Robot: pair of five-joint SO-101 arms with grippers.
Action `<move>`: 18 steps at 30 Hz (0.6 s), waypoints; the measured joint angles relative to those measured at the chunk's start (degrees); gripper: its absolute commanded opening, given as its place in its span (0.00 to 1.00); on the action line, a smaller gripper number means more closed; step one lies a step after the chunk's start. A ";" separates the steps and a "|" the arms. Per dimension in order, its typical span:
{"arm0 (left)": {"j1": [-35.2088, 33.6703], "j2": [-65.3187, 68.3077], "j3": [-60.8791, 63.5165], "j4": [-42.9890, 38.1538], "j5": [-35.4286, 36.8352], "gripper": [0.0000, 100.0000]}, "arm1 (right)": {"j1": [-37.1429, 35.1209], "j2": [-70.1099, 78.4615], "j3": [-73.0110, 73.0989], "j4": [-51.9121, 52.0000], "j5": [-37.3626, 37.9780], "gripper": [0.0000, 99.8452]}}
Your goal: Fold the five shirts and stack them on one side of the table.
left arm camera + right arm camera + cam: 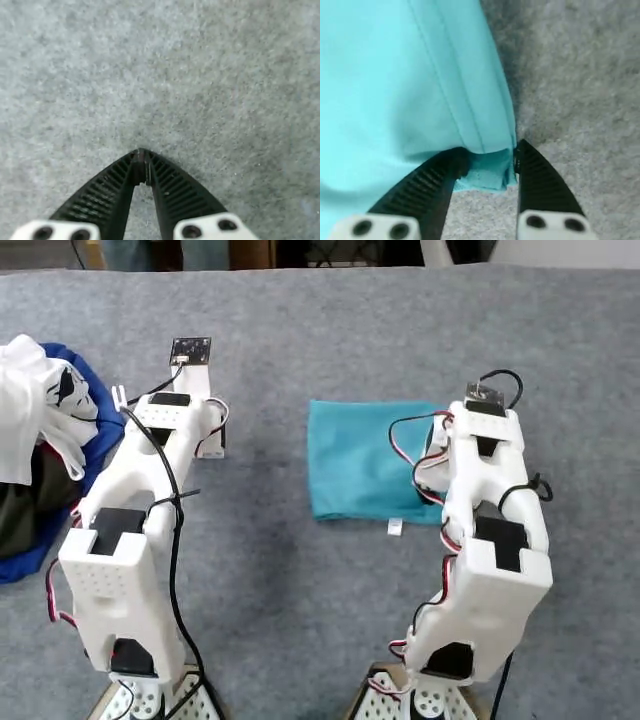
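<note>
Right gripper [491, 152] part-open astride teal shirt [410, 75] corner, not clamped: pinch all layers before lifting. Left gripper [141, 155] closed, empty, above bench [210, 70].

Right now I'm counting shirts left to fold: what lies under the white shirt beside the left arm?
Under the white shirt a blue garment shows, with a dark garment lying on the blue. Anything more beneath them is covered and cannot be counted.

Robotics lab or hobby workbench, grey felt-covered table [300, 330], two white plastic arms [130, 510] with exposed servo wires [177, 550].
</note>
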 measured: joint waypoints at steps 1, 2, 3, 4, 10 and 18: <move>0.00 0.00 0.00 0.00 0.00 0.03 | 0.00 0.00 0.00 0.00 0.00 0.13; 0.00 0.00 0.00 0.00 0.00 0.03 | 0.00 0.00 0.00 0.00 -0.09 0.13; 0.00 0.00 0.00 0.00 0.00 0.03 | 0.00 0.00 0.00 0.00 -0.09 0.13; 0.00 0.00 0.00 0.00 0.00 0.03 | 0.00 0.00 -0.18 0.44 -0.09 0.13; 0.00 0.00 0.00 0.00 0.00 0.03 | 0.00 1.58 -4.57 5.98 -0.09 0.13; 0.00 0.00 0.00 0.00 0.00 0.03 | -1.67 2.64 -8.18 10.20 -0.09 0.05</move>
